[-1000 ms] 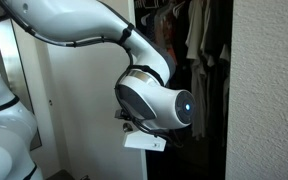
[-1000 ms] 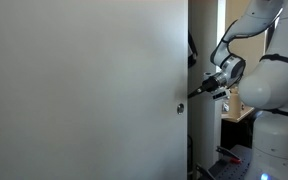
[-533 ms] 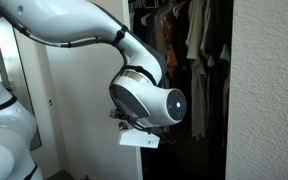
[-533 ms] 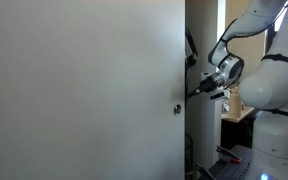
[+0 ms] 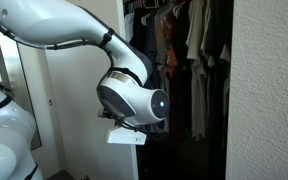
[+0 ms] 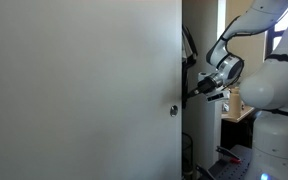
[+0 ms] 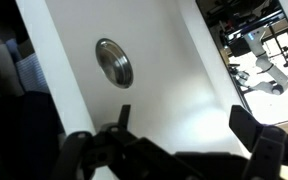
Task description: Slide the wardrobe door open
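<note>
Dark clothes (image 5: 199, 50) hang in the closet beside a rough beige wall (image 5: 269, 90). The wardrobe door (image 6: 84, 90), a smooth off-white panel, carries a round recessed silver pull (image 7: 114, 62) near its edge. My end effector (image 7: 181, 115) sits there, fingers spread wide, gripping nothing.

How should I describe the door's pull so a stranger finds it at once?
Find the wardrobe door, the tall off-white panel. Near its open edge, at mid-height, sits the pull: small, round, silver, the only mark on that plain surface.
</note>
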### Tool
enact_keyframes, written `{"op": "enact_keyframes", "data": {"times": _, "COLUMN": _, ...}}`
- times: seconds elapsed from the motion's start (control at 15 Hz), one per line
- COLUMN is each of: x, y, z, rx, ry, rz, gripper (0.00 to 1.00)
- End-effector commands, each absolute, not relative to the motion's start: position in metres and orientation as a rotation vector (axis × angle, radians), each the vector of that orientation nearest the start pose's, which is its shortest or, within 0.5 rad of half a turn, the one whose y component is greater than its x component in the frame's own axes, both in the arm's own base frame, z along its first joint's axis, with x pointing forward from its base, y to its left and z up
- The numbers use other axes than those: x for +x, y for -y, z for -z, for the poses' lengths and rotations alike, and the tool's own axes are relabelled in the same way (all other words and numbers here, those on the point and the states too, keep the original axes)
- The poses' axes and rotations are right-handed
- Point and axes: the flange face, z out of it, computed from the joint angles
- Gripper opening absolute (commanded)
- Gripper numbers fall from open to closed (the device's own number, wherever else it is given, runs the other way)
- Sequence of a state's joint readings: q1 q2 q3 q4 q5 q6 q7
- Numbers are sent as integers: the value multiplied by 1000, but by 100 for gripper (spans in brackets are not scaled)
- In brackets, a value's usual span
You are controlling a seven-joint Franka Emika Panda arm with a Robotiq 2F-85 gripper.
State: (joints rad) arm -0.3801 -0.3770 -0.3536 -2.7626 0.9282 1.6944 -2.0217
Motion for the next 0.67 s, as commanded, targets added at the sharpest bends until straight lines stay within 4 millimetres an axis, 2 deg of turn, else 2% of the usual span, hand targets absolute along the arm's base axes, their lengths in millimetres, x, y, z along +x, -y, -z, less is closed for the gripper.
{"op": "enact_keyframes", "data": {"times": 0.0, "x": 296, "y": 125, "z": -334, "rx": -1891, "ry": 934, "rz": 949, "gripper": 100}}
{"op": "enact_keyframes", "data": {"times": 0.13, "x": 294, "y": 126, "z": -342, "rx": -1914, "ry": 915, "rz": 920, "gripper": 100}}
{"op": "enact_keyframes", "data": {"times": 0.2, "x": 293, "y": 126, "z": -332, "rx": -1883, "ry": 927, "rz": 912, "gripper": 100}}
{"op": "enact_keyframes", "data": {"times": 0.47, "x": 293, "y": 126, "z": -330, "rx": -1885, "ry": 921, "rz": 908, "gripper": 100}}
{"op": "enact_keyframes", "data": {"times": 0.6, "x": 295, "y": 135, "z": -327, "rx": -1880, "ry": 912, "rz": 934, "gripper": 100}}
